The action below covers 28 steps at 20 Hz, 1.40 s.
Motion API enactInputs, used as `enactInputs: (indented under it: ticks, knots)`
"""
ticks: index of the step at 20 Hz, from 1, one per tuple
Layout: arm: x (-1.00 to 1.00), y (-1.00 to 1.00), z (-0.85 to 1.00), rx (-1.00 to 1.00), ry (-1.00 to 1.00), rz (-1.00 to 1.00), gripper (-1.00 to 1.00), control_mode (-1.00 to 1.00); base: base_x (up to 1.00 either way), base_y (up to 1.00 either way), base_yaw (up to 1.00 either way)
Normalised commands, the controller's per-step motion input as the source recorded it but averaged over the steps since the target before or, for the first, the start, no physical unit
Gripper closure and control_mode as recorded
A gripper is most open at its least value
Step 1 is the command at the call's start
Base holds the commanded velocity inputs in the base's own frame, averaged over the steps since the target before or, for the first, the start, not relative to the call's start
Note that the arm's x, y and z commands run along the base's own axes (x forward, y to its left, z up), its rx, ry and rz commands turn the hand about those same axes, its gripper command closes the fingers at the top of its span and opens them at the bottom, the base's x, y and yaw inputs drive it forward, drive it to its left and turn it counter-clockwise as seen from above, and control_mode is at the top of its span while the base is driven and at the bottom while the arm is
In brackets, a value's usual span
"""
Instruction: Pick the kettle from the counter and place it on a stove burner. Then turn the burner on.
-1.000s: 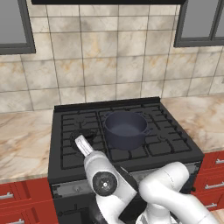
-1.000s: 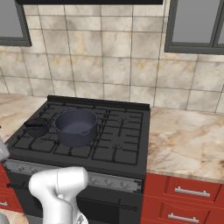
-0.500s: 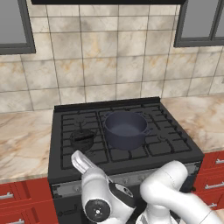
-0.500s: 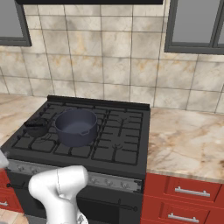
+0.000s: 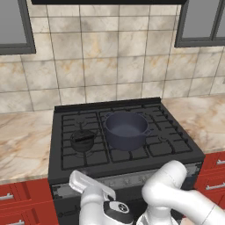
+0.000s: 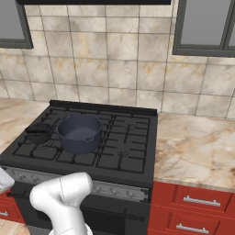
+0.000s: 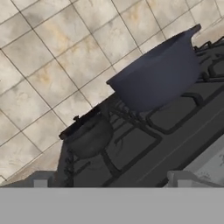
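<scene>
**Kettle on the left-front burner, hand low at the stove's front**

I see my gripper point(image 7: 111, 179) with its two tips spread wide and nothing between them, low in front of the stove point(image 5: 132, 169) and looking up across the grates from the front edge. From the hand camera the kettle point(image 7: 87, 135) is the nearest thing ahead, upright on the grate bars, well clear of my fingertips point(image 7: 41, 180). In the left base view the kettle point(image 5: 82, 140) sits on the stove burner point(image 5: 83, 151) at the stove's left-front, just left of the pot point(image 5: 126, 130), apart from it. The pot stands at the middle of the stove. The counter point(image 5: 22, 140) flanks the stove on both sides. From the right base view the kettle point(image 6: 38, 133) shows at the stove's left side, beside the pot point(image 6: 80, 133)
</scene>
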Motion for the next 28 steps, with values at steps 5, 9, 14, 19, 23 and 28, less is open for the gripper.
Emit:
enactInputs:
  ticks: [5, 9, 14, 19, 23, 28]
  knots:
    - [0.00, 0.15, -0.58, -0.17, -0.06, 0.00, -1.00, -1.00, 0.00, 0.00, 0.00]
    - [0.00, 0.24, -0.64, -0.18, -0.05, 0.00, -1.00, -1.00, 0.00, 0.00, 0.00]
    - [0.00, 0.33, -0.63, -0.15, -0.05, 0.00, -1.00, -1.00, 0.00, 0.00, 0.00]
    - [0.03, 0.40, -0.59, -0.10, -0.07, 0.00, -1.00, -1.00, 0.00, 0.00, 0.00]
    - [0.17, 0.31, -0.45, -0.04, -0.11, 0.00, -1.00, -1.00, 0.00, 0.00, 0.00]
    - [0.22, 0.22, -0.36, -0.01, -0.11, -0.06, -1.00, -1.00, 0.00, 0.00, 0.00]
